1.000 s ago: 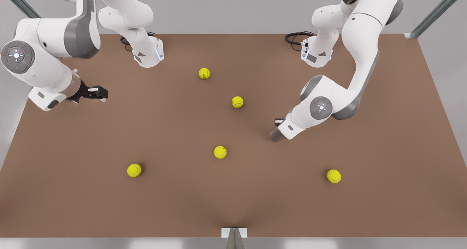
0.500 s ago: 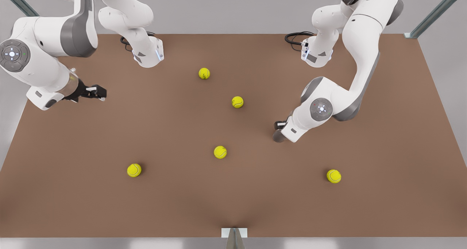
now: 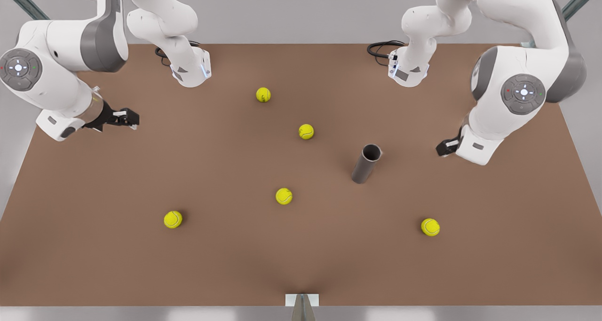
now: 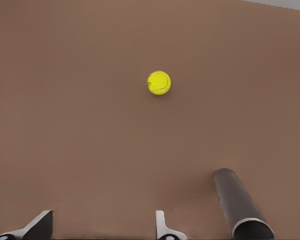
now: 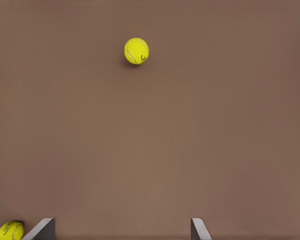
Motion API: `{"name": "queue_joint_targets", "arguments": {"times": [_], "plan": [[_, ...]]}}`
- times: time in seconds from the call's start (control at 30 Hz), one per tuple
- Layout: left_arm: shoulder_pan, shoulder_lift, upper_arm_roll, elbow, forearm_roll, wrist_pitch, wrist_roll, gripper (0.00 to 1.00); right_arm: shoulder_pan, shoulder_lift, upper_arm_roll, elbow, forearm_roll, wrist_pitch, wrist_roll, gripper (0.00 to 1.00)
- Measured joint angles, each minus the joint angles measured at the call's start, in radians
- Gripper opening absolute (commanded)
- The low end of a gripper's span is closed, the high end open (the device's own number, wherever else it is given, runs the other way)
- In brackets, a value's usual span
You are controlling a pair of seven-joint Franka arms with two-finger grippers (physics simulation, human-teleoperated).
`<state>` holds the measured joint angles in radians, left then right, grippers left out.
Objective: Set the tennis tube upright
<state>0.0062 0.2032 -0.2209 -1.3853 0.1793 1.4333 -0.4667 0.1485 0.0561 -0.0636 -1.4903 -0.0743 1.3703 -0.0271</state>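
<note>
the tube (image 3: 365,163) stood upright on the tabletop (image 3: 235,255), open end up, so the job looked done. the left jaws (image 4: 102,227), near the tube on the front view's right, hung apart and empty. the right jaws (image 5: 121,227) waited apart at the far side.

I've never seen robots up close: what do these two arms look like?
Both are glossy white rounded segments with dark grey joint bands and round grey caps carrying small lights. Black cables coil at their bases. The left gripper, at the front view's right, and the right gripper, opposite, are black.
</note>
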Motion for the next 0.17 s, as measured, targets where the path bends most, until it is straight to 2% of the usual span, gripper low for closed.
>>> {"name": "queue_joint_targets", "arguments": {"times": [0.17], "plan": [[-0.032,0.003,0.037,0.015,-0.032,-0.031,0.170,1.00,-0.006,-0.017,0.003,-0.013,-0.007,0.005,0.001,1.00]]}}
